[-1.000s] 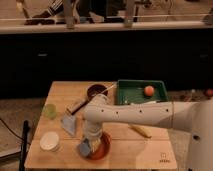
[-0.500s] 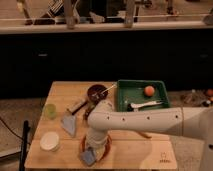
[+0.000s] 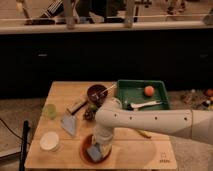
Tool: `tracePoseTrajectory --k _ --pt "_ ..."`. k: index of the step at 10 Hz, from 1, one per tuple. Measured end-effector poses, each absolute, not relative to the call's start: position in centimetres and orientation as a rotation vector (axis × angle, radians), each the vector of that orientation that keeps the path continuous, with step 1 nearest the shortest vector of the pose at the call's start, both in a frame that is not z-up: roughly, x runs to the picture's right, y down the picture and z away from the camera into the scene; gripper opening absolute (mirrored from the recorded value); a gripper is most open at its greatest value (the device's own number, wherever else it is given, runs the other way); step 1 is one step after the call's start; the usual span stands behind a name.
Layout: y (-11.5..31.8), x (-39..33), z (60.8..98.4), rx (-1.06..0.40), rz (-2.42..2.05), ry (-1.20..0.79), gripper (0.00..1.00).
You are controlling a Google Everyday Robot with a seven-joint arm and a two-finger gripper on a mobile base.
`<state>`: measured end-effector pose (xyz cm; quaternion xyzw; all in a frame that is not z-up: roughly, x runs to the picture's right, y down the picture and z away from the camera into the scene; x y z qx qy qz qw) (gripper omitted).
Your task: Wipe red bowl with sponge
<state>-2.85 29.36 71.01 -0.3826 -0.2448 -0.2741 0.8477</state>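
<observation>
The red bowl [image 3: 86, 150] sits near the front edge of the wooden table [image 3: 145, 150], left of centre. My gripper [image 3: 99, 147] reaches down into it from the white arm that comes in from the right. It is shut on the sponge [image 3: 93, 152], a small blue-grey block pressed against the inside of the bowl. My wrist hides much of the bowl's right side.
A white bowl [image 3: 50, 141] stands at the front left, with a blue-grey cloth [image 3: 68, 124] and a green cup [image 3: 49, 110] behind it. A maroon bowl with a utensil [image 3: 97, 93] stands mid-back. A green tray [image 3: 161, 99] holds an orange ball [image 3: 149, 90] and a white utensil.
My gripper has shifted slightly inside the red bowl with the sponge, and the arm's elbow has swung a little. The other objects have not moved.
</observation>
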Motion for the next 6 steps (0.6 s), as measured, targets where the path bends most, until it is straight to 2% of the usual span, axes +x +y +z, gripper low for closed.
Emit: tracePoseTrajectory --k 6 --pt "28.2 -4.6 71.3 -0.755 -0.601 -0.559 0.02"
